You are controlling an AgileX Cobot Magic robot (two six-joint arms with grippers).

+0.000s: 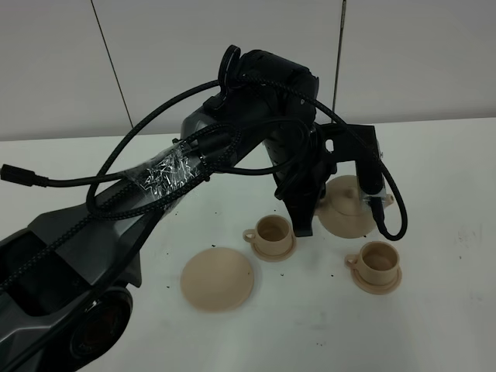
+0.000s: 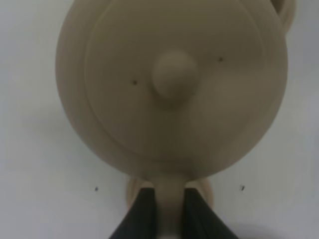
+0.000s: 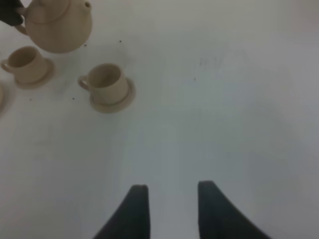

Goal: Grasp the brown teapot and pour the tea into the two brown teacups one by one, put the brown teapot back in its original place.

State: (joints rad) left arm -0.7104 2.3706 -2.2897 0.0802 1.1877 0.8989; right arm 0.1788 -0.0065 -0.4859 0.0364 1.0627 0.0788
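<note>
The brown teapot [image 1: 346, 208] hangs well above the table behind and between the two brown teacups, roughly upright, spout to the right. My left gripper [image 1: 308, 217] reaches across the middle and is shut on its loop handle [image 2: 169, 201], a black finger [image 2: 143, 215] on each side. The left wrist view looks down on the lid and knob [image 2: 174, 74]. One teacup [image 1: 273, 234] stands on its saucer left of the pot, the other [image 1: 377, 265] to the front right. The wide flat saucer [image 1: 217, 279] lies bare at the front left. My right gripper [image 3: 172, 201] stands open over bare table.
The left arm and its cables [image 1: 155, 178] cross the left half of the table. Small dark specks dot the white tabletop [image 1: 325, 325]. In the right wrist view the teapot [image 3: 57, 25] and both cups [image 3: 107, 84] [image 3: 27, 64] lie far off.
</note>
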